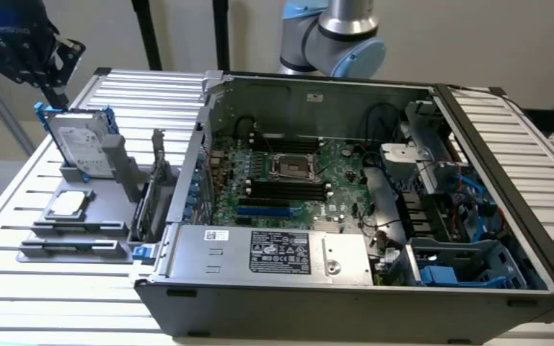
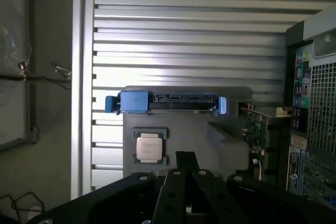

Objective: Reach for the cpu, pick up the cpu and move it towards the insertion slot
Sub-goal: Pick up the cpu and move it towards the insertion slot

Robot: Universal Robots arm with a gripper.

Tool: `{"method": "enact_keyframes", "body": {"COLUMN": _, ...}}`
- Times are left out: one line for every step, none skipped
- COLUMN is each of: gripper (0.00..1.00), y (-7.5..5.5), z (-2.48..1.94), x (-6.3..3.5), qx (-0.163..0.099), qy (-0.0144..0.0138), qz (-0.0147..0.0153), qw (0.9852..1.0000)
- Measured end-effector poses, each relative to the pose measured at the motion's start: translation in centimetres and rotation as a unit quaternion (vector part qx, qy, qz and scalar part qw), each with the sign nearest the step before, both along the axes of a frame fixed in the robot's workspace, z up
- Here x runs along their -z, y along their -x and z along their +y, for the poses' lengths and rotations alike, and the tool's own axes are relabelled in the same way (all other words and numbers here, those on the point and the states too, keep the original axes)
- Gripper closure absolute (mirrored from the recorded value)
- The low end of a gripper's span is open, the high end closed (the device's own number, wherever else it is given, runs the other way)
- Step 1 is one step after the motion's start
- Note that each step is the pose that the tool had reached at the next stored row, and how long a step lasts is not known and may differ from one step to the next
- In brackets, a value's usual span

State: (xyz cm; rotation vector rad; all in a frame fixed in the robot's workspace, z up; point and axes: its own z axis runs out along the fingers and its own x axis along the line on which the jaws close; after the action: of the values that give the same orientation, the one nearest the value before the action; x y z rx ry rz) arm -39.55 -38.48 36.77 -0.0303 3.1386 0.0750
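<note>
Power supply label [image 1: 279, 251]: text illegible. The gripper [image 1: 58, 95] has its fingers together, touching nothing, above the hard drive [image 1: 80, 148]. The cpu [image 1: 68, 205] lies flat near the grey fixture's [image 1: 109, 207] edge at the exterior view's left, well apart from the insertion slot [image 1: 293, 167].

Premises: a robotics laboratory or test bench, not a domestic or retail space.

Evidence:
- An industrial robot arm [image 1: 340, 43] with grey and blue joints stands behind the work surface.
- The work surface is a slatted aluminium table [image 1: 27, 288] of bare metal.
- On it lies an opened desktop computer case [image 1: 257, 295] with its green motherboard [image 1: 345, 169] exposed.
- Beside the case, a purpose-made grey fixture [image 1: 109, 209] presents parts in set positions: a hard drive [image 1: 80, 144] upright and the cpu [image 1: 68, 205] flat.
- Black stand legs [image 1: 147, 36] rise against a plain pale wall [image 1: 489, 36].
</note>
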Motion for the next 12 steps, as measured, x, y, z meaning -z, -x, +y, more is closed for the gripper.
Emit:
{"method": "enact_keyframes", "body": {"gripper": 0.89, "y": 0.3, "z": -0.11, "x": 0.13, "qx": 0.000, "qy": 0.0000, "qz": 0.0002, "qw": 1.0000}}
{"method": "enact_keyframes", "body": {"gripper": 0.89, "y": 0.7, "z": -0.20, "x": 0.27, "qx": 0.000, "qy": 0.0000, "qz": 0.0006, "qw": 1.0000}}
{"method": "enact_keyframes", "body": {"gripper": 0.89, "y": 1.0, "z": -0.27, "x": 0.41, "qx": 0.000, "qy": 0.0000, "qz": 0.0012, "qw": 1.0000}}
{"method": "enact_keyframes", "body": {"gripper": 0.89, "y": 1.3, "z": -0.32, "x": 0.56, "qx": 0.000, "qy": 0.0000, "qz": 0.0018, "qw": 1.0000}}
{"method": "enact_keyframes", "body": {"gripper": 0.89, "y": 1.7, "z": -0.34, "x": 0.70, "qx": 0.000, "qy": 0.0001, "qz": 0.0024, "qw": 1.0000}}
{"method": "enact_keyframes", "body": {"gripper": 0.89, "y": 2.2, "z": -0.36, "x": 0.84, "qx": 0.000, "qy": 0.0000, "qz": 0.0028, "qw": 1.0000}}
{"method": "enact_keyframes", "body": {"gripper": 0.89, "y": 2.6, "z": -0.37, "x": 0.99, "qx": 0.000, "qy": 0.0000, "qz": 0.0032, "qw": 1.0000}}
{"method": "enact_keyframes", "body": {"gripper": 0.89, "y": 3.1, "z": -0.38, "x": 1.14, "qx": 0.000, "qy": 0.0000, "qz": 0.0036, "qw": 1.0000}}
{"method": "enact_keyframes", "body": {"gripper": 0.89, "y": 3.5, "z": -0.38, "x": 1.28, "qx": 0.000, "qy": 0.0000, "qz": 0.0040, "qw": 1.0000}}
{"method": "enact_keyframes", "body": {"gripper": 0.89, "y": 3.9, "z": -0.39, "x": 1.40, "qx": 0.000, "qy": 0.0001, "qz": 0.0045, "qw": 1.0000}}
{"method": "enact_keyframes", "body": {"gripper": 0.89, "y": 4.2, "z": -0.44, "x": 1.50, "qx": 0.000, "qy": 0.0000, "qz": 0.0050, "qw": 1.0000}}
{"method": "enact_keyframes", "body": {"gripper": 0.89, "y": 4.4, "z": -0.56, "x": 1.57, "qx": 0.000, "qy": 0.0000, "qz": 0.0052, "qw": 1.0000}}
